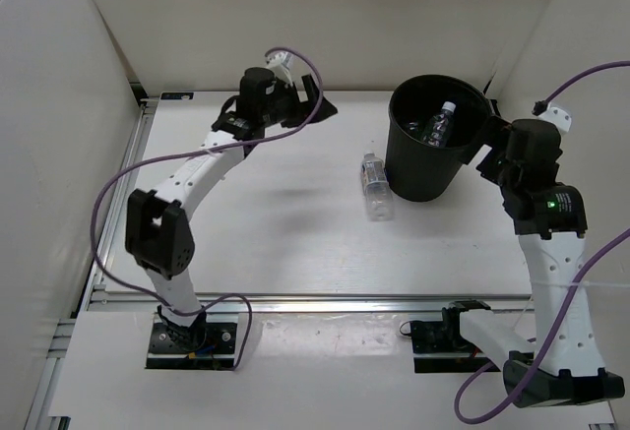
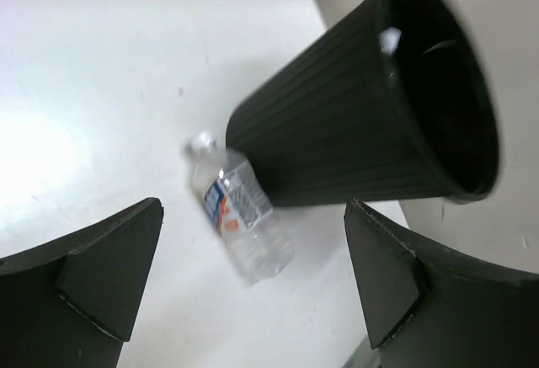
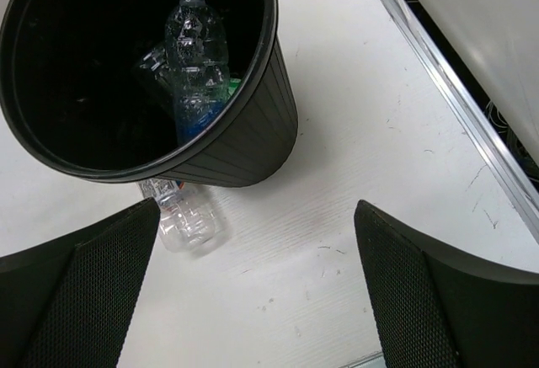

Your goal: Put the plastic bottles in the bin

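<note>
top: overhead, whole table | both wrist views: close, downward, share bin

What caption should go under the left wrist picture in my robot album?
Open left gripper faces a clear bottle lying beside the black bin.

No words or numbers can be read anywhere here. The clear bottle lying on the table just beside the bin carries a white label with blue and orange marks, but the print is too blurred to make out. In the right wrist view, a second bottle sits cap-up inside the bin with a blue label low on its body, and its lettering is too small to tell.
</note>
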